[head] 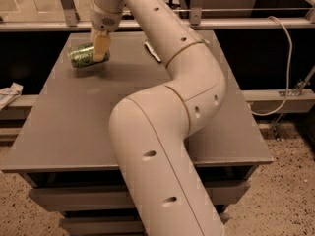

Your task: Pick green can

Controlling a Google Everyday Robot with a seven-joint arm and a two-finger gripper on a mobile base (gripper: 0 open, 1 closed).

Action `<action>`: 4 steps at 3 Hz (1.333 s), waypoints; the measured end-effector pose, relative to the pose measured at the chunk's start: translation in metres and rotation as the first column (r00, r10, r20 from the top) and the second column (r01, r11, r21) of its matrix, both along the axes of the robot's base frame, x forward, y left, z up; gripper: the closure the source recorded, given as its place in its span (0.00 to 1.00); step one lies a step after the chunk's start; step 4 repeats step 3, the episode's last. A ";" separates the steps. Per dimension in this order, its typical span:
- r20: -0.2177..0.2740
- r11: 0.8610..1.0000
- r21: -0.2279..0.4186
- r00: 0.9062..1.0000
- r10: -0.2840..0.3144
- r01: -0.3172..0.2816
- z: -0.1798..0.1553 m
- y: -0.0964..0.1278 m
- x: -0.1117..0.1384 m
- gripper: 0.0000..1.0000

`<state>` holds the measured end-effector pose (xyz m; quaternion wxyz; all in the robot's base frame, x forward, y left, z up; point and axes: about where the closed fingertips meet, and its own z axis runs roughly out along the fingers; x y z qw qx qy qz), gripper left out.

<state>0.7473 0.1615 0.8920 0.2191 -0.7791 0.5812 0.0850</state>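
The green can (82,55) is a small shiny green can with a mottled pattern. It lies on its side at the far left of the grey table (74,127). My gripper (100,53) comes down from above at the can's right end and is shut on it. One tan finger (102,47) covers the can's right end; the other finger is hidden behind it. The can seems to hang just above the tabletop, with a shadow under it. My large cream arm (167,112) crosses the middle of the view.
A thin white object (152,51) lies on the far part of the table, partly behind my arm. A white packet (10,93) sits on a ledge to the left. A metal rail (246,23) runs behind the table. A cable (283,68) hangs at the right.
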 end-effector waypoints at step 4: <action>0.059 0.983 0.181 0.997 -0.052 0.040 0.088 -0.068 -0.038 1.00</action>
